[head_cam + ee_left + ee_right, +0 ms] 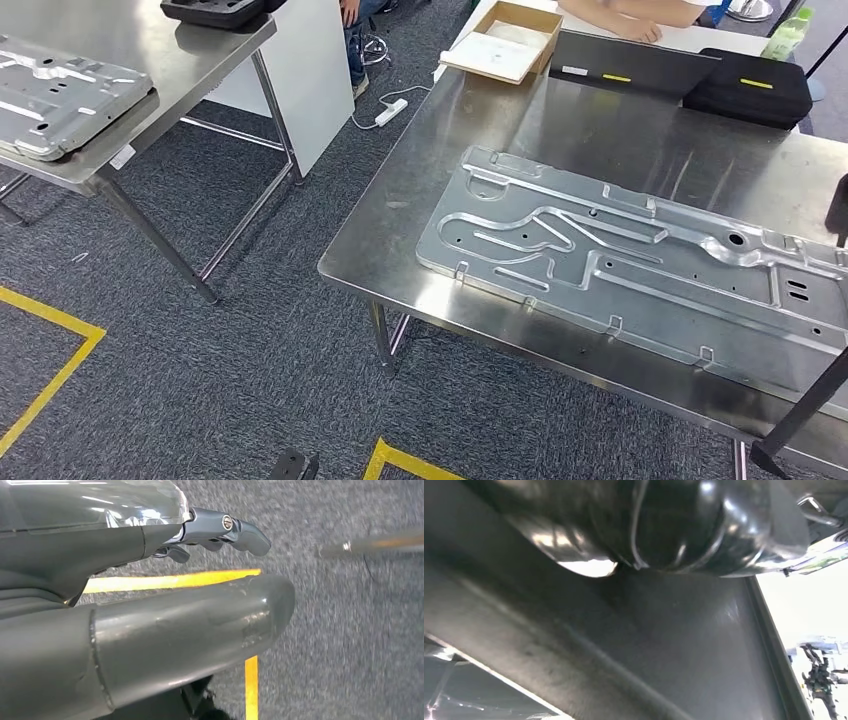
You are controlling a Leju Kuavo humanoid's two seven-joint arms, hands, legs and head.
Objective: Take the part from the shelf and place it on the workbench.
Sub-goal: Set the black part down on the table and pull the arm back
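Note:
The part, a large stamped sheet-metal panel (640, 260), lies flat on the steel workbench (400, 230), running from its middle to the right edge of the head view. My left hand (190, 625) hangs over the grey carpet with its fingers (240, 530) stretched out and nothing in them. My right hand (684, 525) is seen very close up, dark and glossy, lying against a dull metal surface (664, 640). How its fingers stand is hidden.
A second steel table (170, 60) at the left carries another stamped panel (60, 95). A cardboard box (505, 40) and a black case (750, 85) sit at the workbench's far side, where a person (620, 15) leans. Yellow tape (50, 370) marks the carpet.

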